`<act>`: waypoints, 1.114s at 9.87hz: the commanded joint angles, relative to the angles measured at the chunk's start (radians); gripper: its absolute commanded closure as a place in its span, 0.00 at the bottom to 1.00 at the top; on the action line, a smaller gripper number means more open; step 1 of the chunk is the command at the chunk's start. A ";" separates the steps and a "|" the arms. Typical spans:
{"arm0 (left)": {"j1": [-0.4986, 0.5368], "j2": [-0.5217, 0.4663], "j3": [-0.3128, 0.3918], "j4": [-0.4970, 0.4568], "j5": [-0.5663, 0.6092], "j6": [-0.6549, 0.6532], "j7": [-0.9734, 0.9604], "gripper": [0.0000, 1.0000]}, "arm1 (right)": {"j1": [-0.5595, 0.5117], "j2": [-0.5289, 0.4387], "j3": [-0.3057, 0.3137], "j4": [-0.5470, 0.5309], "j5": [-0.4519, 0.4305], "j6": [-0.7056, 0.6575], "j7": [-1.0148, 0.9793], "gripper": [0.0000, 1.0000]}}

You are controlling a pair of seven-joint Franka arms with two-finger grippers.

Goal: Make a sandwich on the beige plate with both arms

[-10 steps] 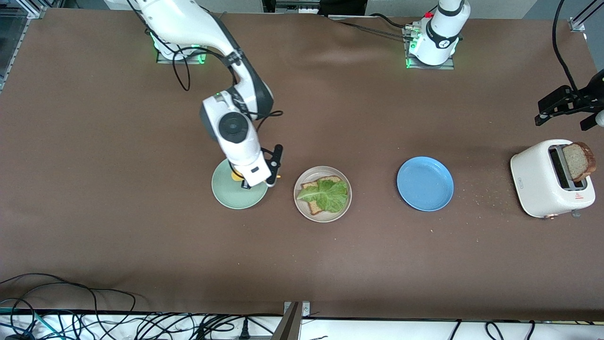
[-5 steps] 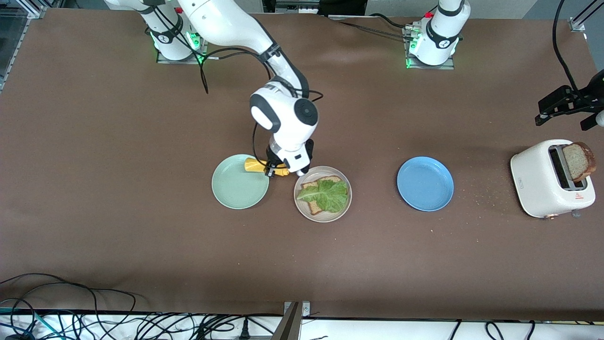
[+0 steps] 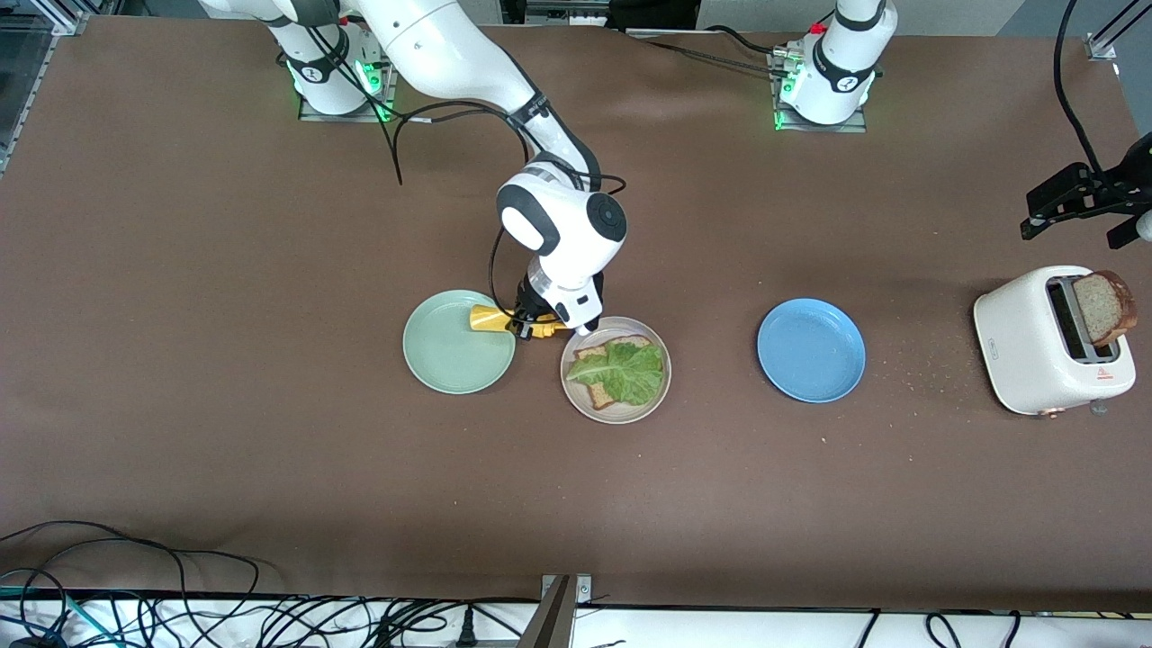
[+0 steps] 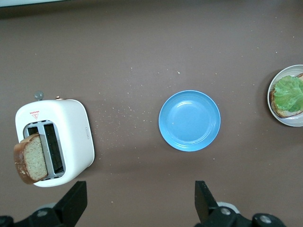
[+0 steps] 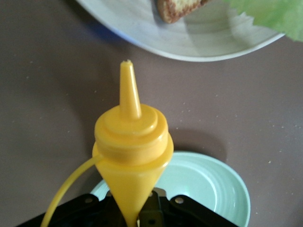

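Observation:
The beige plate [image 3: 621,416] holds one bread slice [image 3: 598,394] with a green lettuce leaf [image 3: 625,371] lying on it. My right gripper [image 3: 531,326] hangs low between the mint green plate [image 3: 450,351] and the beige plate, shut on a yellow squeeze bottle [image 3: 490,318]. In the right wrist view the bottle [image 5: 132,137] points its nozzle at the beige plate's rim [image 5: 189,40]. A second bread slice [image 3: 1102,308] stands in the white toaster [image 3: 1026,346]. My left gripper [image 3: 1075,220] waits open and holds nothing above the toaster; its fingers [image 4: 71,203] frame bare table.
A blue plate [image 3: 810,351] with nothing on it lies between the beige plate and the toaster. Crumbs dot the brown table around the toaster. Cables run along the table edge nearest the front camera.
My right arm has swung from over the mint green plate toward the beige plate, carrying the yellow bottle and turning it on its side. The left arm has not moved.

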 commanded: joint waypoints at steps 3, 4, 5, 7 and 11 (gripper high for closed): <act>0.003 0.008 0.002 0.025 -0.005 -0.019 0.018 0.00 | 0.005 0.037 -0.012 0.064 -0.019 -0.037 0.002 1.00; 0.003 0.008 0.002 0.025 -0.005 -0.019 0.018 0.00 | 0.005 0.031 -0.014 0.067 -0.019 -0.047 -0.004 1.00; 0.003 0.008 0.002 0.025 -0.005 -0.019 0.018 0.00 | -0.001 0.021 -0.017 0.080 -0.018 -0.072 -0.008 1.00; 0.003 0.008 0.002 0.025 -0.005 -0.019 0.018 0.00 | -0.019 -0.008 -0.021 0.146 -0.010 -0.171 -0.032 1.00; 0.003 0.008 0.002 0.025 -0.002 -0.019 0.017 0.00 | -0.186 -0.220 -0.018 0.151 0.129 -0.348 -0.128 1.00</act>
